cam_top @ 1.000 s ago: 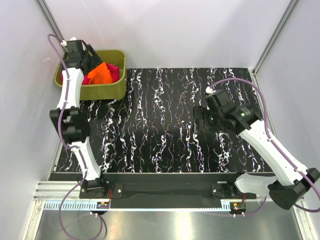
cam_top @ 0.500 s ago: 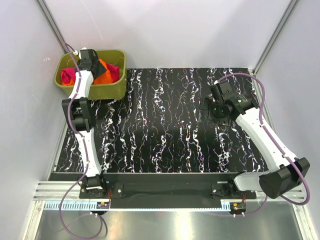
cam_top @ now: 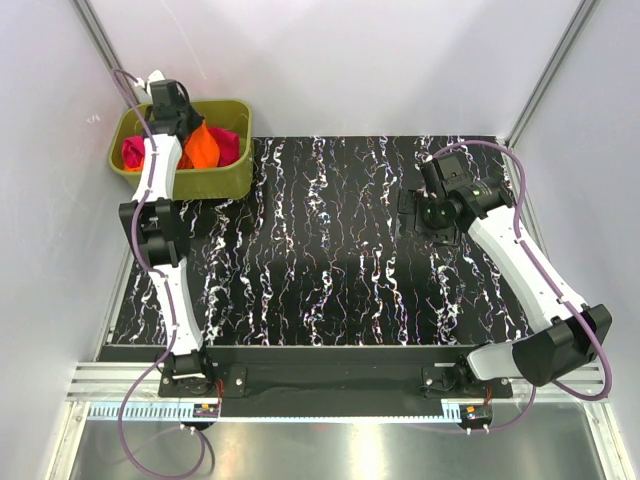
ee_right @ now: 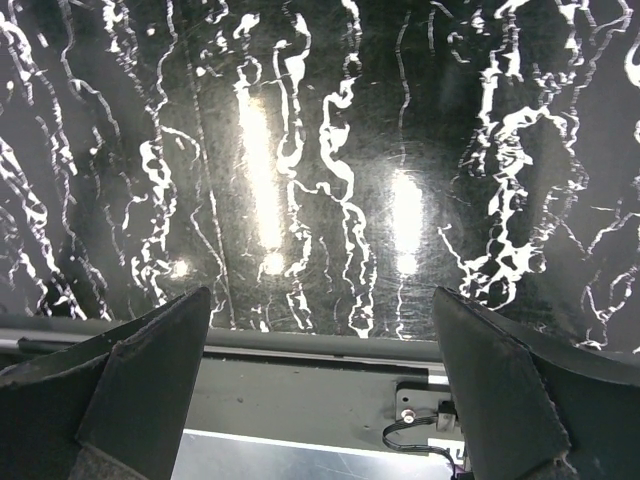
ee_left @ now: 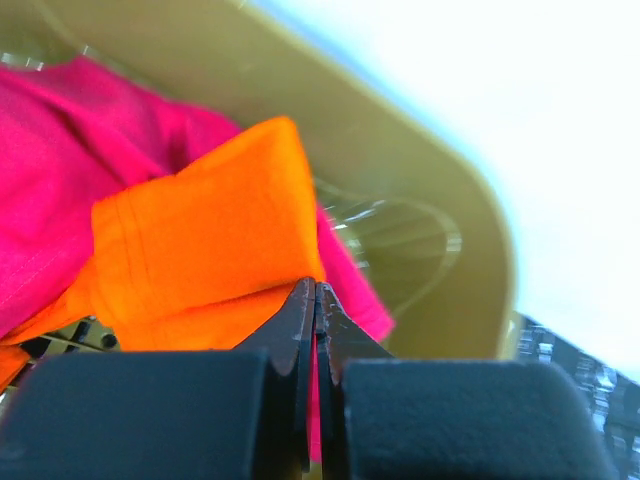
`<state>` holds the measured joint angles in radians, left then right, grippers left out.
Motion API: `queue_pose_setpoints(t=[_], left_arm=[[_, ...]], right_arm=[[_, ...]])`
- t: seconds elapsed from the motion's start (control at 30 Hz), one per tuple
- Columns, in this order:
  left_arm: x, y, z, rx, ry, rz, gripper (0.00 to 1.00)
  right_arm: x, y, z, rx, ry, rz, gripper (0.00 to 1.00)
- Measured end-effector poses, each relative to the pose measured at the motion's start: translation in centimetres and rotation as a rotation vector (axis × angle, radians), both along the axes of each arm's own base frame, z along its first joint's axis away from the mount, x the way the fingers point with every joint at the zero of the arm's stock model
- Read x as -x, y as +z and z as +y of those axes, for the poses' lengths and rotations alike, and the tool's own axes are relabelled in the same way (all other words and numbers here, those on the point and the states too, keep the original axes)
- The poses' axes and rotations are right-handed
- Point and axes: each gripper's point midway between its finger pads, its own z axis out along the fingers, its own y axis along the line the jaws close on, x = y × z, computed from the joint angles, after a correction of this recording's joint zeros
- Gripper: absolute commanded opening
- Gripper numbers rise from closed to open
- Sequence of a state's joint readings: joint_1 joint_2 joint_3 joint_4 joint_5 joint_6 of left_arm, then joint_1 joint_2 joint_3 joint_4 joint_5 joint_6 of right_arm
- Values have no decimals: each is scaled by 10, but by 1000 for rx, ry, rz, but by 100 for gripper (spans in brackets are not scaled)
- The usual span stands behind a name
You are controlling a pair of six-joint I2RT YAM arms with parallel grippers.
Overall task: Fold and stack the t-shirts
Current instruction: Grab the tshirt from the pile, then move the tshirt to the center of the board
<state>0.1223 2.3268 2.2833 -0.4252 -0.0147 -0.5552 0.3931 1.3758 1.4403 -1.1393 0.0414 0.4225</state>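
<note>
Two crumpled t-shirts lie in the olive-green tub [cam_top: 215, 182] at the table's far left corner. The orange t-shirt [cam_top: 203, 148] lies over the middle of the magenta-pink t-shirt [cam_top: 133, 152]. My left gripper [cam_top: 176, 118] reaches down into the tub. In the left wrist view the orange t-shirt [ee_left: 200, 240] lies over the pink one [ee_left: 60, 170], and my left gripper [ee_left: 316, 285] is shut with its tips pinched at the orange cloth's lower edge. A sliver of pink shows behind the jaws. My right gripper [cam_top: 420, 215] hovers wide open over the bare mat, nothing between its fingers [ee_right: 150, 370].
The black, white-veined mat [cam_top: 320, 250] covers the table. White walls and metal posts close in the left, back and right. The tub wall [ee_left: 420, 200] curves just beyond the shirts. The right wrist view shows the near rail [ee_right: 300, 390] with a cable.
My left gripper has shut inside the tub at the orange cloth and the arm shifted slightly. The right arm swung further back and right, its gripper still open.
</note>
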Motion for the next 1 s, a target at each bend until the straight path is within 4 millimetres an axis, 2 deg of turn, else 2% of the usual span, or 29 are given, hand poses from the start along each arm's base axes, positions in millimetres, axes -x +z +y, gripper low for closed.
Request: queue_pose_setpoints(t=[0.1, 0.2, 0.27, 0.33, 0.4, 0.47, 0.53, 0.6, 0.7, 0.77, 0.83, 0.9, 1.0], left_arm=[[7, 40, -9, 13, -21, -64, 0], [20, 95, -25, 23, -48, -153, 0], [34, 142, -42, 46, -80, -234, 0], [53, 199, -64, 68, -128, -340, 0], [82, 256, -89, 87, -183, -445, 0], [117, 302, -112, 102, -236, -528, 0], [166, 343, -141, 114, -305, -605, 0], [222, 371, -170, 130, -384, -656, 0], [295, 390, -210, 171, -519, -696, 0], [338, 376, -238, 206, -615, -670, 0], [378, 348, -262, 244, -705, -609, 0], [405, 304, -281, 267, -759, -500, 0], [447, 237, -322, 274, -857, -309, 0]], right_arm=[[0, 1, 3, -13, 8, -5, 100], [0, 6, 8, -47, 22, -20, 100], [2, 10, 10, -70, 30, -30, 100], [5, 14, 12, -92, 37, -48, 100], [10, 19, 13, -111, 45, -61, 100], [13, 23, 14, -130, 51, -73, 100], [15, 26, 16, -148, 57, -87, 100], [19, 28, 18, -172, 64, -97, 99], [27, 24, 19, -198, 70, -92, 99], [34, 20, 19, -212, 71, -89, 99], [43, 14, 19, -229, 74, -77, 99], [49, 8, 21, -250, 79, -67, 98], [58, -5, 24, -274, 85, -34, 98]])
